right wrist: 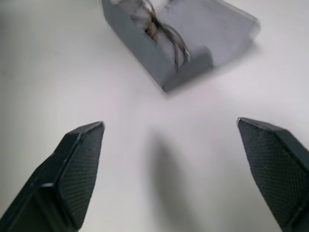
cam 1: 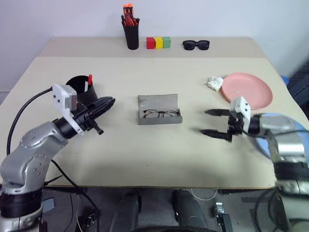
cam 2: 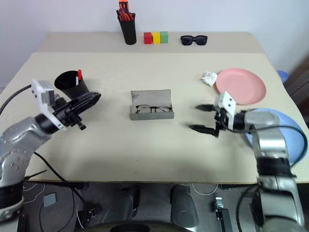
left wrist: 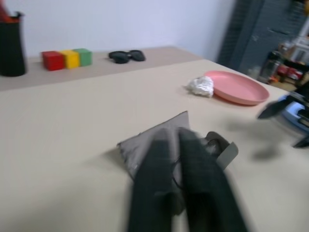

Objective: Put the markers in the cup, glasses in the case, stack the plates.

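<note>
Glasses (cam 1: 161, 114), thin and wire-rimmed, lie inside the open grey felt case (cam 1: 159, 109) at the middle of the matte beige table (cam 1: 145, 159), the lid standing upright behind them. Your left tool (cam 1: 107, 103) hovers just beside the wide black tapered cup (cam 1: 82, 89), its fingers pressed together and empty; a red-capped marker (cam 1: 90, 79) stands in the cup. Your right tool (cam 1: 209, 122) hangs over the table between the case and the plates, its textured black fingers spread wide with nothing between them. You see the round, shallow pink plate (cam 1: 247, 90) lying flat beside a crumpled white wad (cam 1: 215, 83), and the light blue plate (cam 2: 285, 126) under your right arm, apart from the pink one.
</note>
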You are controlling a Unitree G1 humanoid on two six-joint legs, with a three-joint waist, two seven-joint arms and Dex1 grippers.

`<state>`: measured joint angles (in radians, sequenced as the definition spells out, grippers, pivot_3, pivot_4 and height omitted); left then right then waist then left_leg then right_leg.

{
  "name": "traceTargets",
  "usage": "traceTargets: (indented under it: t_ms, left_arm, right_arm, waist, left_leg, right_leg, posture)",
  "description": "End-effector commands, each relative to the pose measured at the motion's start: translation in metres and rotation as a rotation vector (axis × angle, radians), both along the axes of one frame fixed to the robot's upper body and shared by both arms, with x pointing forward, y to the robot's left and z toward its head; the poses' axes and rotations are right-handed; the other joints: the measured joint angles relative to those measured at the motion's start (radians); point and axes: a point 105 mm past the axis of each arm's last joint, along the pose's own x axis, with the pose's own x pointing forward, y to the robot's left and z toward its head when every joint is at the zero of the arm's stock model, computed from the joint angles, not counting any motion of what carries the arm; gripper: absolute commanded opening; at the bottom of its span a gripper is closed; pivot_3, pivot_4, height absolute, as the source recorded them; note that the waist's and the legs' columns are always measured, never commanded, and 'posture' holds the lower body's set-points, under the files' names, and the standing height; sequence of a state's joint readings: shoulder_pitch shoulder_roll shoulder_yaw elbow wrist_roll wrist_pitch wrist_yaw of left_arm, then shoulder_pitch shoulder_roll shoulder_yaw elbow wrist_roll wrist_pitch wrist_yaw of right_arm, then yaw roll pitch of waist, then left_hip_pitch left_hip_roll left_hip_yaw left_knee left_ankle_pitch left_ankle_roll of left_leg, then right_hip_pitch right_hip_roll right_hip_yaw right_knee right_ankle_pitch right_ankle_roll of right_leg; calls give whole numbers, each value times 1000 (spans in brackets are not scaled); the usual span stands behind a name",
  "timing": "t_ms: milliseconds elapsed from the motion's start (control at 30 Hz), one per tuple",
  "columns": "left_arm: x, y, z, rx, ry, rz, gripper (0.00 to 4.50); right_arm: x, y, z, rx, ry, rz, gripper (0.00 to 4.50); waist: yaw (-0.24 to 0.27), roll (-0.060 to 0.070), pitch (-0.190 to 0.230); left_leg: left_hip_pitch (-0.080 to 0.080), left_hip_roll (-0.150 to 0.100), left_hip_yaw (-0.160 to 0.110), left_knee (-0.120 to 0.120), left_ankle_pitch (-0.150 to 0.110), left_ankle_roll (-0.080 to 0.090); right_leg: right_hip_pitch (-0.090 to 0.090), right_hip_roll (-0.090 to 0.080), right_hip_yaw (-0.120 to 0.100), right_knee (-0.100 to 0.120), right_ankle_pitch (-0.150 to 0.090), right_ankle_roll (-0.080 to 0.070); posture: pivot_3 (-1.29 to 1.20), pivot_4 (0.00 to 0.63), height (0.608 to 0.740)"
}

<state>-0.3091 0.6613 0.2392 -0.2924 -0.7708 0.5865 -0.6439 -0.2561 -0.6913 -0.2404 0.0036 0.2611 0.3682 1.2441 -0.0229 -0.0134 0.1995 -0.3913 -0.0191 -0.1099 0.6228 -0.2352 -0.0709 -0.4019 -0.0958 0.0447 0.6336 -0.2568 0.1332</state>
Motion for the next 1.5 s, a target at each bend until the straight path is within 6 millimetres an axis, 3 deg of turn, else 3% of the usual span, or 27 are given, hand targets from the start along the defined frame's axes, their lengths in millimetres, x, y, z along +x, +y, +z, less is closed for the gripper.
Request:
traceTargets:
  t_ms: [33, 100, 267, 400, 600, 800, 1067, 1400, 1500]
  left_arm:
    - [21, 6, 7, 57, -33, 43, 31]
    - [30, 6, 9, 88, -53, 51, 31]
    - [96, -15, 14, 290, -36, 90, 31]
    - [124, -30, 15, 386, 26, 105, 31]
    - [143, -69, 20, 494, 40, 34, 31]
    - [150, -89, 15, 580, 50, 3, 31]
    - [145, -118, -14, 742, 64, -101, 31]
    - [133, -127, -42, 831, 142, -224, 31]
    - [125, -131, -38, 786, 173, -310, 31]
  right_arm:
    - [-13, -5, 27, 12, -111, -80, 4500]
    - [-17, -5, 26, 7, -120, -104, 4500]
    - [-36, -20, 23, 5, -213, -282, 4500]
    - [-47, -21, 18, 11, -220, -331, 4500]
    - [-60, -20, 6, 16, -212, -376, 4500]
    - [-60, -18, 2, 26, -212, -380, 4500]
    - [-57, -15, -2, 42, -211, -370, 4500]
    - [-58, -12, 1, 44, -215, -377, 4500]
    - [-58, -9, 5, 45, -222, -380, 4500]
  waist:
    - [-5, 0, 0]
    - [-11, 0, 0]
    - [21, -3, 0]
    - [9, -3, 0]
    - [6, -3, 0]
    - [3, -3, 0]
    - [9, -4, 1]
    - [9, -4, 1]
    - [9, -4, 1]
  left_leg:
    - [0, 0, 0, 0, 0, 0]
    - [0, 0, 0, 1, 0, 0]
    - [-2, 0, -4, 4, 0, 0]
    - [-4, -3, -2, 6, -1, 1]
    - [-4, -2, -2, 5, -1, 2]
    - [-3, -2, -1, 4, -1, 2]
    - [-6, -3, -2, 6, -1, 2]
    - [-6, -3, -2, 6, -1, 2]
    - [-6, -3, -2, 6, -1, 2]
  right_leg:
    - [0, 0, 0, 0, 0, 0]
    - [1, 0, 0, 0, 0, -1]
    - [3, 0, -4, -1, 0, 0]
    - [5, -1, -1, -5, 2, 5]
    - [3, -1, -1, -3, 1, 7]
    - [3, -1, -1, -3, 1, 8]
    - [2, -1, -1, -4, 1, 9]
    - [2, -1, -1, -3, 1, 9]
    - [2, -1, -1, -3, 1, 9]
  posture:
    - [0, 150, 740]
    - [0, 150, 740]
    - [0, 150, 740]
    - [0, 150, 740]
    - [0, 150, 740]
    - [0, 150, 740]
    - [0, 150, 740]
    - [0, 150, 740]
    - [0, 150, 740]
